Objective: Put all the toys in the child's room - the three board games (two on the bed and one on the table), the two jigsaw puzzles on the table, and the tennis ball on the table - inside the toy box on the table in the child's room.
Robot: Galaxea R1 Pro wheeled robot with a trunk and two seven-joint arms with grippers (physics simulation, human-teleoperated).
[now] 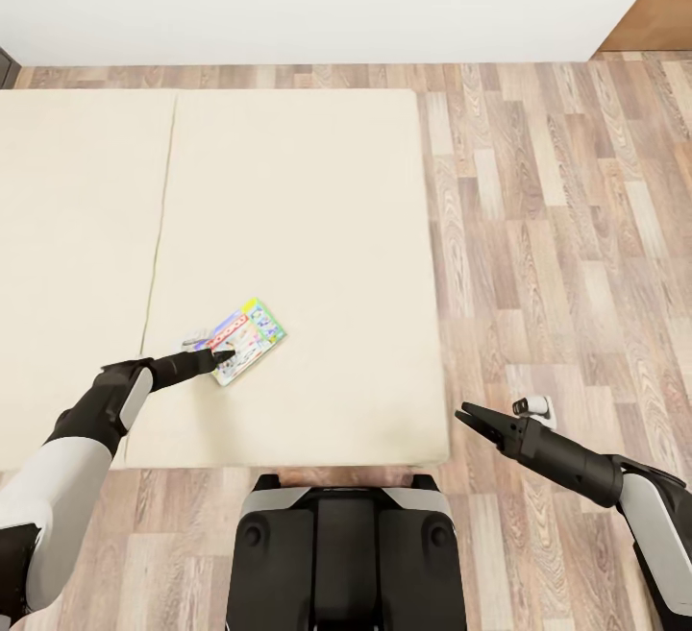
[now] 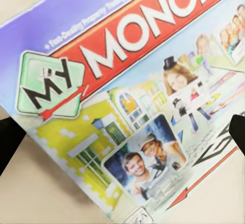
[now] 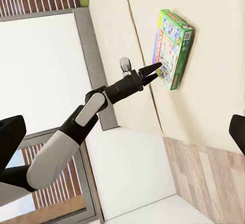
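- While the robot stood at the foot of the bed [image 1: 288, 180], one board game [image 1: 246, 339] lay flat on the beige mattress, near the bed's front edge and nearer its floor-side edge than the far end.
- It was the white and green box with the red band, and the left wrist view showed its lid [image 2: 127, 96] very close up, with big white letters on the red.
- One side of the box was green, as the right wrist view showed [image 3: 173, 47].
- The left gripper [image 1: 223, 356] was right at the box's near edge, with its dark tips just over the lid.
- Its two fingers stood apart, one on each side of the left wrist view, and nothing was between them yet.
- I could not tell if the tips were touching the box.
- The right gripper [image 1: 469, 414] hung over the wooden floor [image 1: 567, 247], just past the bed's front corner, well apart from the box.
- Its fingers were spread too, and it held nothing.
- I think the step in hand was picking up this game from the bed.
- Next, the left gripper would need to get one finger under the thin box's edge and squeeze.
- That looked tricky, because the box was flat and the mattress was soft.
- After that, the game would have to be carried to the toy box.
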